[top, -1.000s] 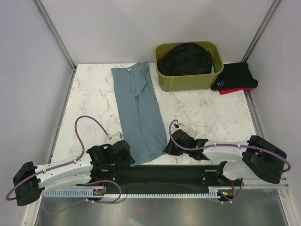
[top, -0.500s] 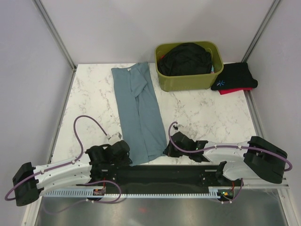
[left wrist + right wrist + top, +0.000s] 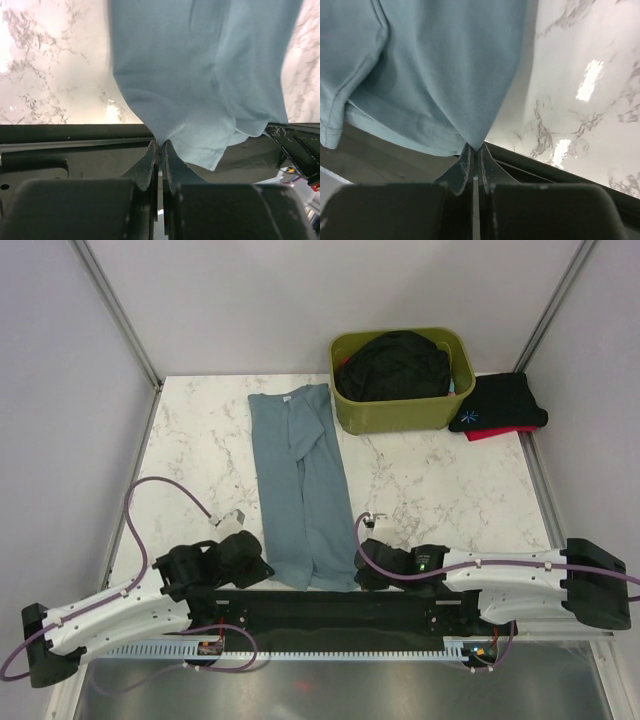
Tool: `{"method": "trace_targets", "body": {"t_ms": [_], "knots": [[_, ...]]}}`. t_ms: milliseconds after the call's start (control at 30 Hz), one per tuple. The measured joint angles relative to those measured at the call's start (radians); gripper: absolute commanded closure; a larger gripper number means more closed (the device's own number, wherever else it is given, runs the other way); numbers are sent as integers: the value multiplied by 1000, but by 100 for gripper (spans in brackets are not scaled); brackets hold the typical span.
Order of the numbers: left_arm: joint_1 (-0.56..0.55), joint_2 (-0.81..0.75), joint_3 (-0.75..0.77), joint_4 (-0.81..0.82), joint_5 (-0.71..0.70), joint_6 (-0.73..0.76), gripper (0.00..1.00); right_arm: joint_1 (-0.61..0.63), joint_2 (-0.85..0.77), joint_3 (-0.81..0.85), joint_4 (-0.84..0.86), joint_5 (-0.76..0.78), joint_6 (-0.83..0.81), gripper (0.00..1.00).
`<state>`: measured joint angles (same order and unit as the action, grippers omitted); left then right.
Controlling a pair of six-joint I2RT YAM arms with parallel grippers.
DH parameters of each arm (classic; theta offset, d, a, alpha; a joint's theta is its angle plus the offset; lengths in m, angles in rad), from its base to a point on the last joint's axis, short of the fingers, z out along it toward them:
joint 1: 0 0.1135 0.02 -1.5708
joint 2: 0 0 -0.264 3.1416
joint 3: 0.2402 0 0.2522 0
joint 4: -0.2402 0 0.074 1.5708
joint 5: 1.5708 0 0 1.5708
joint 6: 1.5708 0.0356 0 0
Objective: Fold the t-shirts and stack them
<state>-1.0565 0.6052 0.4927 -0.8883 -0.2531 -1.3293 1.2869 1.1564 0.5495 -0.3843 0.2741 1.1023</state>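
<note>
Teal-blue t-shirt (image 3: 300, 480) lies lengthwise down the bench (image 3: 190, 460), hem at the near edge, left gripper (image 3: 160, 146) and right gripper (image 3: 474, 148) each clamped on a hem corner, so lift both level and together, carrying the hem toward the far edge!

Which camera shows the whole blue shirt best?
The top external view: the blue t-shirt lies there full length, collar to hem. The left wrist view shows only its near hem end, one corner pinched by the left gripper. The right wrist view shows only the other corner, pinched by the right gripper.
</note>
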Motion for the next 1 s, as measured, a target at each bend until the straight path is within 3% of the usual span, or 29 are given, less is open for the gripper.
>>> {"method": "trace_targets", "body": {"t_ms": [233, 500, 667, 800, 1000], "knots": [[0, 28, 107, -43, -82, 21, 98, -27, 43, 167, -93, 108, -53, 100], [24, 187, 253, -60, -215, 122, 98, -188, 123, 344, -134, 154, -201, 100], [169, 315, 378, -28, -232, 272, 98, -283, 199, 475, -146, 153, -308, 100], [354, 368, 437, 59, -177, 423, 98, -346, 284, 583, -149, 153, -385, 100], [512, 515, 478, 170, -92, 572, 98, -422, 432, 716, -144, 138, -470, 100]]}}
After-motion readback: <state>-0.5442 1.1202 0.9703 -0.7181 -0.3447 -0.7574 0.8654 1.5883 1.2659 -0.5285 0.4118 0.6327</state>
